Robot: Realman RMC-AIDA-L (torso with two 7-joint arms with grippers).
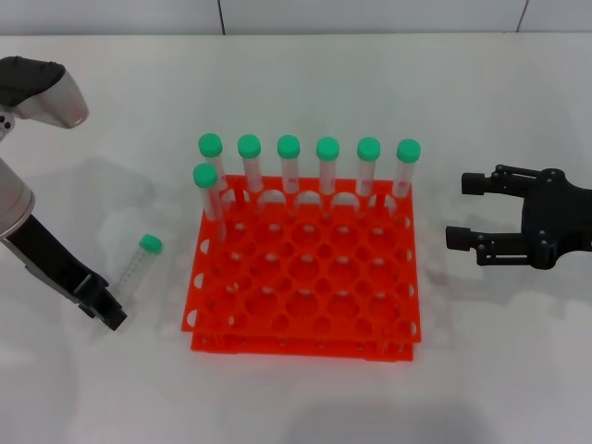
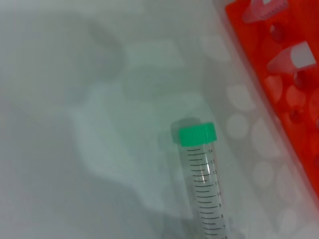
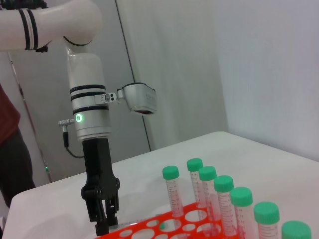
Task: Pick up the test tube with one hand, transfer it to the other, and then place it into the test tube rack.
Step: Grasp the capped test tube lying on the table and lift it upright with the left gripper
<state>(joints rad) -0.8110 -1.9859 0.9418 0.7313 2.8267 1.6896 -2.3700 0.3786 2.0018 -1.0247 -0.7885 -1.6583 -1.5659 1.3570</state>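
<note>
Head view shows the task barely begun: the test tube [image 1: 138,267] lies on its side on the white tabletop [image 1: 296,398], just beside the left edge of the orange rack [image 1: 305,268], its green cap pointing away from me and its clear body running back toward my left pincer [image 1: 109,313]. Nothing is lifted yet, so the pickup, the hand-over and the placing in the rack are, as I judge it, all left to do. Seven other capped tubes [image 1: 289,165] already stand upright along the far side of the rack, six in the back row and one in the next row at the left corner; the rest of its holes are free. My left arm reaches down steeply from the upper left, forearm angled toward the tabletop, with its black fingertips low at the bottom end of the lying tube; whether they touch it I cannot tell, but they stand partly open. Left wrist view looks down on the tube [image 2: 204,184], cap farthest off, with the rack's edge [image 2: 279,74] beside it. My right pincer [image 1: 462,211] hovers to the right of the rack, well apart from the tube, level and pointing toward the rack, with its two fingers spread wide and holding nothing.
</note>
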